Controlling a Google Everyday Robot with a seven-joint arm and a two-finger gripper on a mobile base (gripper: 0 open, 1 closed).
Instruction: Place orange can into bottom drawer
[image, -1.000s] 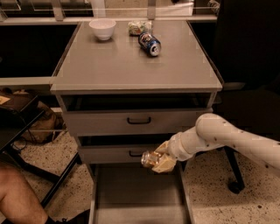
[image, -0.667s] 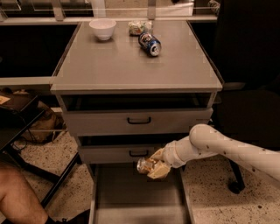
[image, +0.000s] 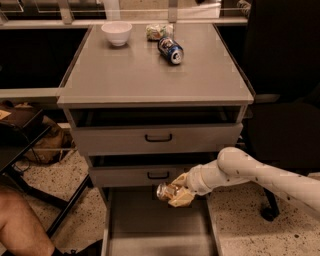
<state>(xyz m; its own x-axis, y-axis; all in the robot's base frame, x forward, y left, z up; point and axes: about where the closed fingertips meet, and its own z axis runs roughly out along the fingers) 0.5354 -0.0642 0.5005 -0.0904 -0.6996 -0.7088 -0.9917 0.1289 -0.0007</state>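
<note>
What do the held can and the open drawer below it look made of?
The orange can, clamped in the gripper above the bottom drawer, looks like thin metal: glossy golden-orange, silvery end, crinkled. The drawer looks matte grey, painted metal or laminate; its flat dull floor leaves that open.

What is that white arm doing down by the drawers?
A robot arm is putting a drink away. Its pincer is closed on the orange can, holding it on its side just above the bottom drawer, which is pulled out. The can has not been let go yet. Up on the cabinet top sit a white bowl, a blue can lying down and a crinkly packet, none being touched.
</note>
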